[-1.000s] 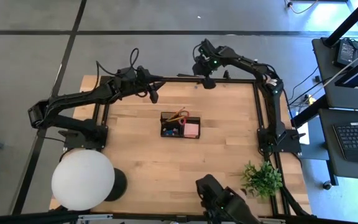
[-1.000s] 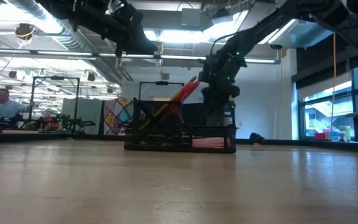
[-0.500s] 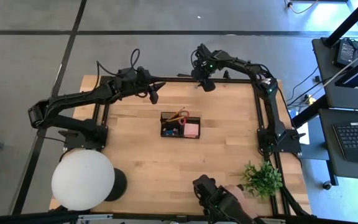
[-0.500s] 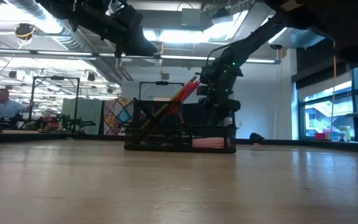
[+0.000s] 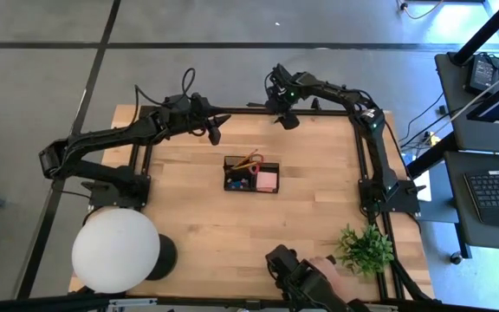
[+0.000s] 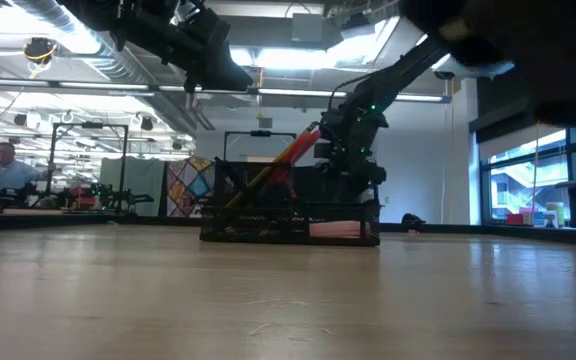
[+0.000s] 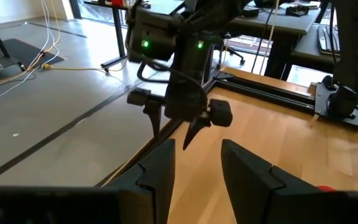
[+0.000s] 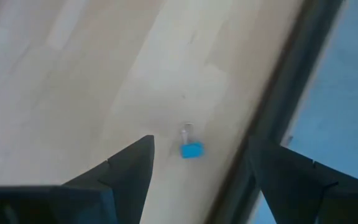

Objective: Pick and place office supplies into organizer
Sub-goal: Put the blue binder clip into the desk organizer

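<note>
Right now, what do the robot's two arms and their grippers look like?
Both arms are dark, jointed, with black cables looping along them. The right gripper has two thin pointed black fingers below a boxy body with green lights. The left gripper has broad, angular dark fingers.

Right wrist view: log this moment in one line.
right gripper: open, over small blue clip at table edge | left gripper: open, empty | black organizer tray: mid-table

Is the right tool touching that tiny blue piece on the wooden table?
Apart. The right wrist view shows the small blue piece lying on bare wood between the open right tool fingers, with clear table on both sides.
</note>
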